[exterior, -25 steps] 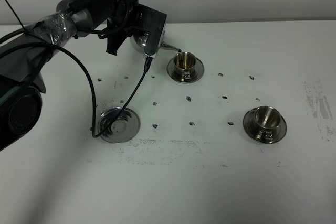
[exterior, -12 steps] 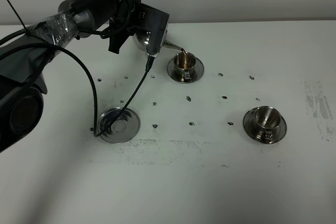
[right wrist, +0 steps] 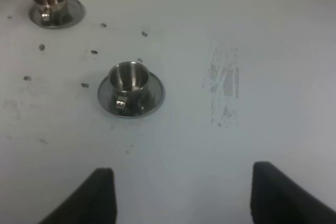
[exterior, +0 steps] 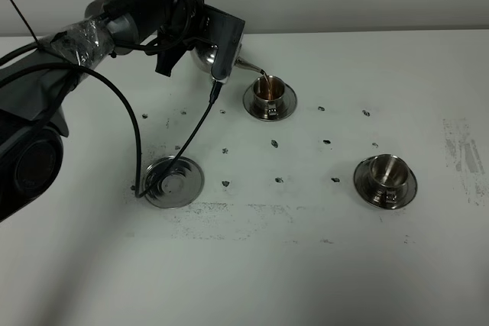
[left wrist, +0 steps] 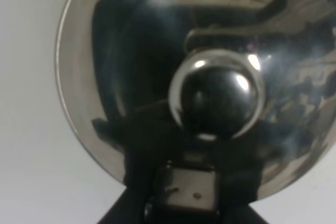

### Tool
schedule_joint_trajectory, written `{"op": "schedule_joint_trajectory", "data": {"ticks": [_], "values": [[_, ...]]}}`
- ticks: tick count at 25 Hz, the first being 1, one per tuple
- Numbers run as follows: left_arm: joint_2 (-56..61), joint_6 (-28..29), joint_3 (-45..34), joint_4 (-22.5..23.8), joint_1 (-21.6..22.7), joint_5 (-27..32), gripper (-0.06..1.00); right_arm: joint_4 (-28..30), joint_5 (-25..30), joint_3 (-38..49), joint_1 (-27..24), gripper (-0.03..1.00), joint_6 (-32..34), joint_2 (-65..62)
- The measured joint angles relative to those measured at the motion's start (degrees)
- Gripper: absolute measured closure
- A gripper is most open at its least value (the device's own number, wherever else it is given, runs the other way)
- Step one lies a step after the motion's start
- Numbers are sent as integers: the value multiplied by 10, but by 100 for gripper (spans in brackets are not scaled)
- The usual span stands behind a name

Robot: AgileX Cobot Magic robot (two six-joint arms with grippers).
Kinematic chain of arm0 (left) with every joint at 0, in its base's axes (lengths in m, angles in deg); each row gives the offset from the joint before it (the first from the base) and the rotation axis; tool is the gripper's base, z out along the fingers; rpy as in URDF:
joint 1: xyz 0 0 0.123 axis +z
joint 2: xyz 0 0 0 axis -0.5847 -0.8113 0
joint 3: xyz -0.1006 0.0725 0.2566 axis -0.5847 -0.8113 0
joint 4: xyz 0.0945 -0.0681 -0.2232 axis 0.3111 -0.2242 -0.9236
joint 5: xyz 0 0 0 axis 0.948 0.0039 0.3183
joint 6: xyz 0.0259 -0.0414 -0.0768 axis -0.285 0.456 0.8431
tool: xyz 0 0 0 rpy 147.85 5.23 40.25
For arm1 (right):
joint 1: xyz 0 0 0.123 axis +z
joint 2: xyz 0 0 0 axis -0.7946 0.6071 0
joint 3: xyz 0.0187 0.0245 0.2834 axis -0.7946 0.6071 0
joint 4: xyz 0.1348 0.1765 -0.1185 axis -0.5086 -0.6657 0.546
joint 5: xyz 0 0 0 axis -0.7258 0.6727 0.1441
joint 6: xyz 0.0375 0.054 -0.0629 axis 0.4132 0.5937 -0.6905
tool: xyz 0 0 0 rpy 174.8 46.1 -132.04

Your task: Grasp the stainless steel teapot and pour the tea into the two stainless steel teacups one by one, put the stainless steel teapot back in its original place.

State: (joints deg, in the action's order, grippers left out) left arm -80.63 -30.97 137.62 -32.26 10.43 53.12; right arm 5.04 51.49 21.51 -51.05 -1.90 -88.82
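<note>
My left gripper (exterior: 197, 42) is shut on the stainless steel teapot (exterior: 203, 57) and holds it tilted above the far left of the table. Its thin spout (exterior: 249, 67) pours a brown stream of tea into the far teacup (exterior: 269, 89) on its saucer. In the left wrist view the teapot's lid and knob (left wrist: 218, 95) fill the frame. The second teacup (exterior: 384, 172) stands on its saucer at the right, empty; it also shows in the right wrist view (right wrist: 128, 80). The round steel tray (exterior: 174, 182) lies bare at the front left. My right gripper (right wrist: 184, 198) is open and empty.
A black cable (exterior: 192, 132) hangs from the left wrist down to the tray. Small dark specks (exterior: 273, 143) dot the white table between the cups. A grey smudge (right wrist: 226, 85) marks the table right of the second cup.
The teapot has tipped further toward the far cup and its spout has come over the rim. Tea now streams into that cup. The second cup and tray have not moved.
</note>
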Motion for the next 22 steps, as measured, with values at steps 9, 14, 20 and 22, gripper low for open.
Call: {"op": "schedule_joint_trajectory", "data": {"ticks": [9, 14, 20, 22], "values": [[0, 0, 0, 11, 0, -9, 76, 0, 0, 0, 0, 41, 0, 0], [0, 0, 0, 16, 0, -9, 76, 0, 0, 0, 0, 41, 0, 0], [0, 0, 0, 26, 0, -11, 76, 0, 0, 0, 0, 41, 0, 0], [0, 0, 0, 27, -1, -12, 76, 0, 0, 0, 0, 41, 0, 0]]}}
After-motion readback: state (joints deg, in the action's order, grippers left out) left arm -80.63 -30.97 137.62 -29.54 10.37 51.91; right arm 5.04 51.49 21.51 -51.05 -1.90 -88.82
